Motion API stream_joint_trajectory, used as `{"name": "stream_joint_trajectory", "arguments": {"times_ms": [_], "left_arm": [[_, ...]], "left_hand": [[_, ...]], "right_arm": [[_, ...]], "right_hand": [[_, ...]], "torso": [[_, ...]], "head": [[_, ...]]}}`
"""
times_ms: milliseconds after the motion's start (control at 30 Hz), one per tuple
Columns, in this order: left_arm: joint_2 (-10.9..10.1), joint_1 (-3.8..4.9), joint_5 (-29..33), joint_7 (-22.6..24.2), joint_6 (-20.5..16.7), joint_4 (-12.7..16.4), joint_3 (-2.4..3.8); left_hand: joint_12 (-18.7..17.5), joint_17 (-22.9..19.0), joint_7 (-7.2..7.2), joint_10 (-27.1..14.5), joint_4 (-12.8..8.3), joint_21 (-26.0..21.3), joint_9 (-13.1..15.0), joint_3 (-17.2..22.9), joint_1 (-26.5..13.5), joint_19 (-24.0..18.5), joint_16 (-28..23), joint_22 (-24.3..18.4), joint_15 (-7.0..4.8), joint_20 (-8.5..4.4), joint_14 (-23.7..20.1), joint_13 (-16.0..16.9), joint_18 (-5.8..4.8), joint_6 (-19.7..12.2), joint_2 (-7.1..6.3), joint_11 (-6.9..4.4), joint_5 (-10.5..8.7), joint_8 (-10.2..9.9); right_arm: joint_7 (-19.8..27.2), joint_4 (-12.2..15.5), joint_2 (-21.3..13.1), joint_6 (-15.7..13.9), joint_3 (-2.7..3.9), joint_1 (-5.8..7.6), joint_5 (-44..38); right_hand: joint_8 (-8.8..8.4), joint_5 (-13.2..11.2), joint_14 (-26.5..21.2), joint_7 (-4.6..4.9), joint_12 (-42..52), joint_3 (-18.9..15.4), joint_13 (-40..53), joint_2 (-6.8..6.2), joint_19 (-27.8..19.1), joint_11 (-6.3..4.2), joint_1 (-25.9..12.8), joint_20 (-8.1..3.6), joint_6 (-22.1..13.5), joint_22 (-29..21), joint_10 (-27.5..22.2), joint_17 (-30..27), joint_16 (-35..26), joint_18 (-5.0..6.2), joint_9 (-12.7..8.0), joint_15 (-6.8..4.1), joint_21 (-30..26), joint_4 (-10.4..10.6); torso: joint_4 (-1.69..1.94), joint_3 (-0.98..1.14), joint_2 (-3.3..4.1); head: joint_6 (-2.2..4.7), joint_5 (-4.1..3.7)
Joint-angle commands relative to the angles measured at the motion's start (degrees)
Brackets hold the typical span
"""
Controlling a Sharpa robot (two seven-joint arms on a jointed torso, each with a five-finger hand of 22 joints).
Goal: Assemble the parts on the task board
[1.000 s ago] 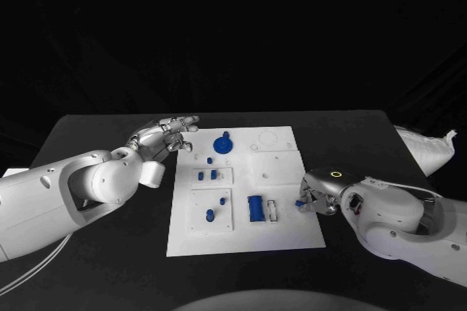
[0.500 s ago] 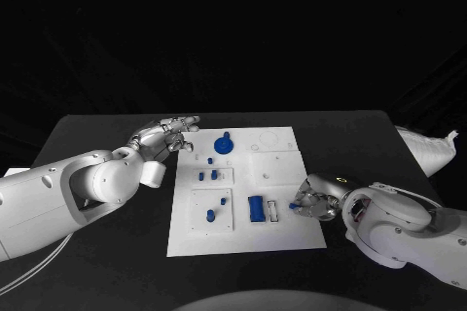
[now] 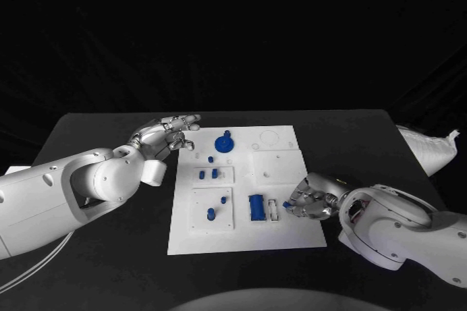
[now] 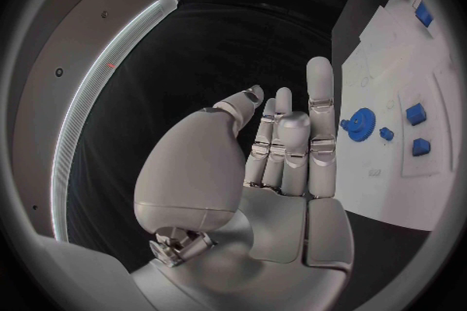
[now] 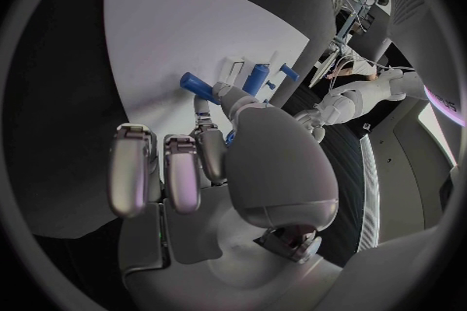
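R hand pinches a small blue peg at the task board right edge, beside the blue block; contact w/ board unclear. L hand hovers off the board's far-left corner, fingers apart, holding nothing.

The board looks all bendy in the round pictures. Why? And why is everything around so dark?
Wrist views: fisheye lenses curve the straight edges of the board, and a dark ring frames each circle. Head view: the board lies flat with straight edges; the table and backdrop are black, so only the board, blue parts and the left hand and right hand stand out.
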Motion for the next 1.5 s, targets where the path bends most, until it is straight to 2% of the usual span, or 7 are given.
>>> {"name": "stream_joint_trajectory", "arguments": {"times_ms": [33,300,367,467,667,1033,1500], "left_arm": [[0.0,0.02,-0.2,0.4,1.0,0.2,0.03],[0.0,0.02,-0.2,0.4,1.1,0.3,0.03],[0.0,0.02,-0.2,0.4,1.1,0.3,0.04],[0.0,0.02,-0.2,0.4,1.1,0.3,0.04],[0.0,0.02,-0.2,0.3,1.1,0.4,0.04],[0.0,0.03,-0.2,0.3,1.1,0.5,0.04],[-0.1,0.03,-0.2,0.2,1.2,0.5,0.04]], "left_hand": [[0.1,-0.1,0.04,-0.3,0.0,-0.3,0.0,0.0,0.0,0.0,0.2,-0.1,-0.08,0.40,-0.4,0.1,0.60,-0.3,0.13,0.04,0.03,0.3],[0.1,-0.1,0.04,-0.3,0.0,-0.3,0.0,0.0,0.0,0.0,0.2,-0.1,-0.08,0.40,-0.4,0.1,0.60,-0.3,0.13,0.04,0.03,0.3],[0.1,-0.1,0.04,-0.3,0.0,-0.3,0.0,0.0,0.0,0.0,0.2,-0.1,-0.08,0.40,-0.4,0.1,0.60,-0.3,0.13,0.04,0.03,0.3],[0.1,-0.1,0.04,-0.3,0.0,-0.3,0.0,0.0,0.0,0.0,0.2,-0.1,-0.08,0.40,-0.4,0.1,0.60,-0.3,0.13,0.04,0.03,0.3],[0.1,-0.1,0.04,-0.3,0.0,-0.3,0.0,0.0,0.0,0.0,0.2,-0.1,-0.08,0.40,-0.4,0.1,0.60,-0.3,0.13,0.04,0.03,0.3],[0.1,-0.1,0.04,-0.3,0.0,-0.3,0.0,0.0,0.0,0.0,0.2,-0.1,-0.08,0.40,-0.4,0.1,0.60,-0.3,0.13,0.04,0.03,0.3],[0.2,-0.1,0.07,-0.4,0.0,-0.3,0.0,-0.1,-0.1,0.0,0.2,-0.1,-0.06,0.40,-0.4,0.1,0.59,-0.4,0.15,0.08,0.01,0.4]], "right_arm": [[0.5,0.1,0.5,-2.6,-0.01,-0.06,2.8],[-0.4,-0.8,2.4,-1.3,-0.01,-0.06,3.3],[-0.7,-1.1,2.9,-0.6,-0.01,-0.06,3.3],[-1.0,-1.5,3.6,0.4,-0.01,-0.06,2.8],[-1.3,-1.9,4.6,1.6,-0.01,-0.06,1.4],[-1.7,-2.8,5.6,4.2,-0.01,-0.06,-0.4],[-1.8,-3.2,6.4,4.9,0.00,-0.06,-2.9]], "right_hand": [[0.18,-0.1,4.9,-0.55,0.4,0.2,5.3,-0.23,0.9,-0.12,-1.2,-0.05,0.9,0.2,1.5,9.5,0.2,-0.87,1.8,-0.14,-0.1,0.4],[0.76,1.4,5.0,-1.11,1.8,-0.6,6.2,-0.64,1.2,-0.53,-4.1,-0.26,2.3,0.9,2.1,10.1,0.5,-1.00,2.4,-0.45,0.4,1.6],[0.97,3.3,5.1,-1.30,2.6,-1.2,6.8,-0.74,1.3,-0.70,-5.1,-0.40,2.7,1.1,2.4,10.2,0.6,-1.05,2.7,-0.58,0.6,2.1],[1.20,4.1,5.1,-1.49,3.0,-1.8,7.0,-0.67,1.4,-0.86,-5.8,-0.54,3.2,1.4,2.6,10.5,0.7,-1.11,3.0,-0.74,0.8,2.4],[1.82,4.1,5.3,-2.01,3.6,-2.5,7.5,-0.46,1.7,-1.27,-6.3,-0.79,4.2,2.4,2.9,11.3,1.3,-1.31,3.6,-1.05,1.4,2.5],[2.21,3.7,5.3,-2.26,2.7,-3.3,7.0,-0.21,1.7,-1.49,-7.0,-1.01,4.6,2.4,2.8,11.4,1.3,-1.31,4.2,-1.26,1.4,2.8],[4.08,2.8,5.4,-3.15,4.6,-4.9,8.2,0.78,2.0,-2.22,-8.7,-1.54,6.0,3.1,3.4,11.9,1.6,-1.45,6.4,-1.86,1.9,3.9]], "torso": [[0.02,-0.05,-0.04],[0.05,-0.06,0.00],[0.06,-0.05,0.00],[0.06,-0.01,0.02],[0.00,0.01,-0.03],[-0.03,0.03,-0.01],[0.02,0.00,0.00]], "head": [[-0.07,0.02],[-0.06,-0.01],[-0.11,0.05],[-0.16,0.02],[-0.16,0.07],[-0.18,0.16],[-0.22,0.24]]}}
